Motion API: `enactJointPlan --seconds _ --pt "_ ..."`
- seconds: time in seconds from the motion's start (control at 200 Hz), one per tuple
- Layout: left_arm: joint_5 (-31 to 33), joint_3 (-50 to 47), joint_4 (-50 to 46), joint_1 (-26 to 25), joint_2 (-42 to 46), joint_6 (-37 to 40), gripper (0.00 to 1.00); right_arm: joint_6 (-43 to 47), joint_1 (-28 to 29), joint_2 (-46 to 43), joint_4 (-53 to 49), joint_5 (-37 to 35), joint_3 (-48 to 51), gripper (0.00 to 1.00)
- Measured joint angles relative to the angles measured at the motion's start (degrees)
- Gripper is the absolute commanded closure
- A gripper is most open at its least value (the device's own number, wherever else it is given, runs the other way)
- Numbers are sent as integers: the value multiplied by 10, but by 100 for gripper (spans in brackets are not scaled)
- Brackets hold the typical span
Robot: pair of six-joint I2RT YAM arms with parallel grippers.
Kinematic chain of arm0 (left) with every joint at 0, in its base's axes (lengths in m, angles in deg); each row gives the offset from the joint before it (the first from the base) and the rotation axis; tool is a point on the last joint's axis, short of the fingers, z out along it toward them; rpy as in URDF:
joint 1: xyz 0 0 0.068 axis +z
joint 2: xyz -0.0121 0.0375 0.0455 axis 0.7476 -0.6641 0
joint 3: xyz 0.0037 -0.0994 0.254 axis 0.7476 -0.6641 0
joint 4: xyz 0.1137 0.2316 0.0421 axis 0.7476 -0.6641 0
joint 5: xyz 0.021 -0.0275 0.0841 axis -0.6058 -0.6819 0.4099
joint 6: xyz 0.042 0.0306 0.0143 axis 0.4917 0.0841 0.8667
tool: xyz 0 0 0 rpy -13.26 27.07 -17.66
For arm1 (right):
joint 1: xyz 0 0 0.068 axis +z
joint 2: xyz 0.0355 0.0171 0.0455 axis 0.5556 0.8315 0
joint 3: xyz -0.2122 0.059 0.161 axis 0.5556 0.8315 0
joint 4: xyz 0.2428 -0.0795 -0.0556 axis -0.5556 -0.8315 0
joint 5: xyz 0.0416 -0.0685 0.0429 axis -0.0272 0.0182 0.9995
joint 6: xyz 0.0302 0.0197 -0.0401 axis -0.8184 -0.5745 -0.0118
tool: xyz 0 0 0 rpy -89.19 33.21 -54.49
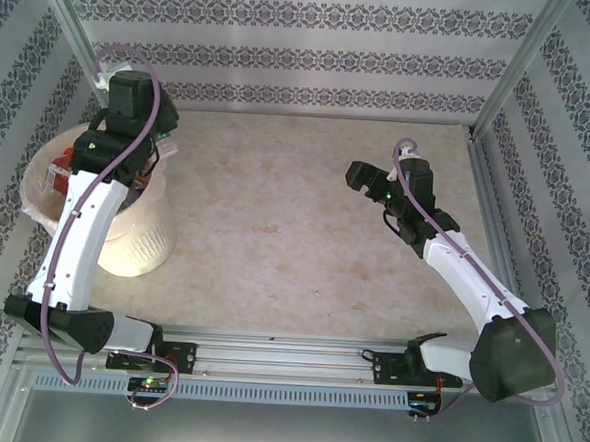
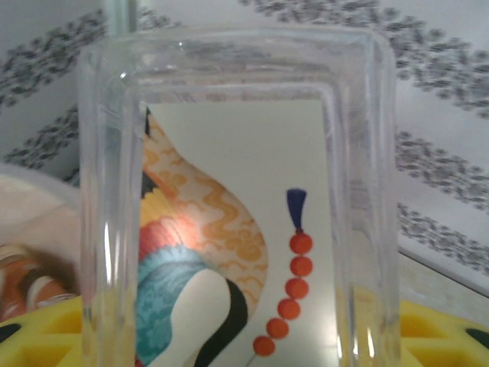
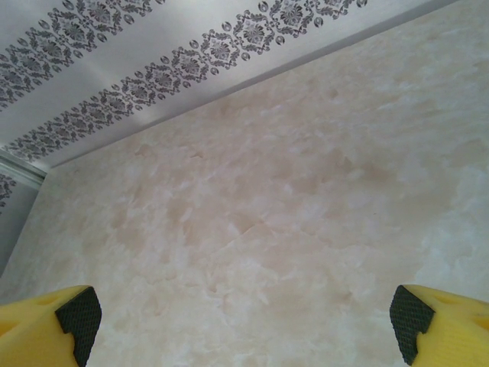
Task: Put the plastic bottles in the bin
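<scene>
1. My left claw (image 2: pixel 244 340) is clenched on a clear, square-shouldered plastic bottle (image 2: pixel 229 153) with a colourful printed label. I see its yellow fingers (image 2: pixel 46 329) on either side of the bottle.
2. That claw and its bottle hang above the open mouth of the bin (image 1: pixel 139 237).
3. Inside the bin lie other bottles (image 1: pixel 61 170), with red and orange showing among them.
4. My right claw (image 3: pixel 244 321) is released, jaws spread wide, well to the right of the bin over the marbled counter (image 1: pixel 274 230).

Bright, even light throughout; the close bottle (image 2: pixel 229 191) looks soft and blurred, with slight glare.
</scene>
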Motion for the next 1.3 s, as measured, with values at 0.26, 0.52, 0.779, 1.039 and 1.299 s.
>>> enactJointPlan --seconds 0.26,0.52,0.779,1.039,1.299 --pt "35 -63 -42 57 31 -61 39 0 0 1 3 2 -1 2" --pt "37 -113 -53 112 69 -119 6 0 4 19 2 15 -27 2" --pt "-14 -80 -50 115 73 -113 0 0 6 19 2 17 -29 2" --pt "-83 -15 -33 121 23 -69 0 0 7 19 2 17 -29 2" --pt "-119 6 -20 174 -61 -68 0 0 7 19 2 17 -28 2"
